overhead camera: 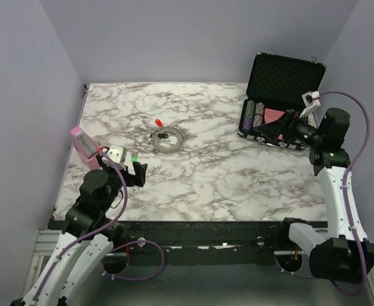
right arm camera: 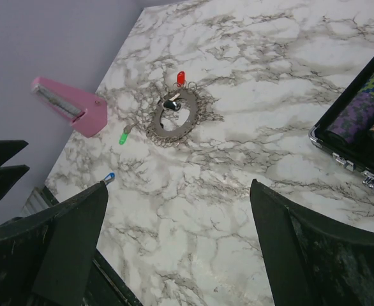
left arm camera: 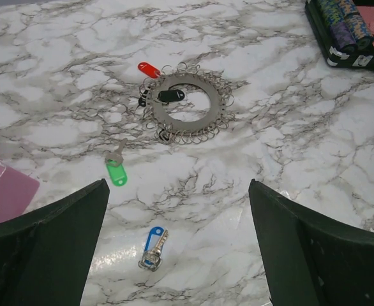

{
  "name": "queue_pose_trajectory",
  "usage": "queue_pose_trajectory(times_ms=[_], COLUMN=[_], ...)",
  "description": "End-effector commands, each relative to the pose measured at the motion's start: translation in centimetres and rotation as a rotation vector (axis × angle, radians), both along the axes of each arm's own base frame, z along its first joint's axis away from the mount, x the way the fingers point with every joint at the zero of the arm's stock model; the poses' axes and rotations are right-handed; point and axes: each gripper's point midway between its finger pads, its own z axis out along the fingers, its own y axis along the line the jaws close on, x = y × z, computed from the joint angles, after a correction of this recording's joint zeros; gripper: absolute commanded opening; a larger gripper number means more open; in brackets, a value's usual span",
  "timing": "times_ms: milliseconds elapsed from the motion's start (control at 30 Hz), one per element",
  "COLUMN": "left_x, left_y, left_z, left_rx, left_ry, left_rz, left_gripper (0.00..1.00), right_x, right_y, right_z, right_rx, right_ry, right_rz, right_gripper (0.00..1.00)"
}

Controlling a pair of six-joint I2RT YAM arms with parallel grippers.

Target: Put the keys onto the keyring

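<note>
The left gripper (left arm camera: 177, 191), jaws spread wide and empty, hangs over a marble table (left arm camera: 302, 159). The keyring (left arm camera: 216, 105) lies flat at upper centre, with a black key (left arm camera: 171, 95) on it and a red key (left arm camera: 149, 69) at its upper left. A green key (left arm camera: 115, 172) and a blue key (left arm camera: 154, 245) lie loose below. The right gripper (right arm camera: 177, 188) is also spread and empty.

The left claw (overhead camera: 138, 171) gapes wide at eight o'clock; the right claw (overhead camera: 258, 131), seemingly equally wide, hangs at two o'clock.
</note>
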Motion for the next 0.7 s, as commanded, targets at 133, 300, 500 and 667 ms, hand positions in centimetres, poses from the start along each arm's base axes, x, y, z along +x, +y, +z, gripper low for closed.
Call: queue_pose_trajectory(times_ms=[133,300,500,667], left_x=[-1.1,-1.8,-0.3,1.8], left_y=[-3.8,-7.4,-9.3,-9.8], left_z=[0.8,1.2,0.8,-1.5], left_rx=[-0.185,-0.368,-0.462,-0.429], left_ry=[0.128,0.266,0.386,0.51], left_rz=[-0.136,-0.251,-0.25,-0.187], left_gripper=[0.99,0.99,0.99,0.99], right_x=[-1.4,-4.0,-5.4,-5.5], right_y=[1.4,2.8,3.6,3.2], right_z=[-0.1,-1.8,-4.6,-6.4], right_rx=[-0.053,-0.073,-0.014,-0.102], right_ry=[-0.124,-0.194,-0.189,-0.244], right_rz=[0.186,0.399,0.494,0.459], right_gripper=[1.0,1.0,1.0,1.0])
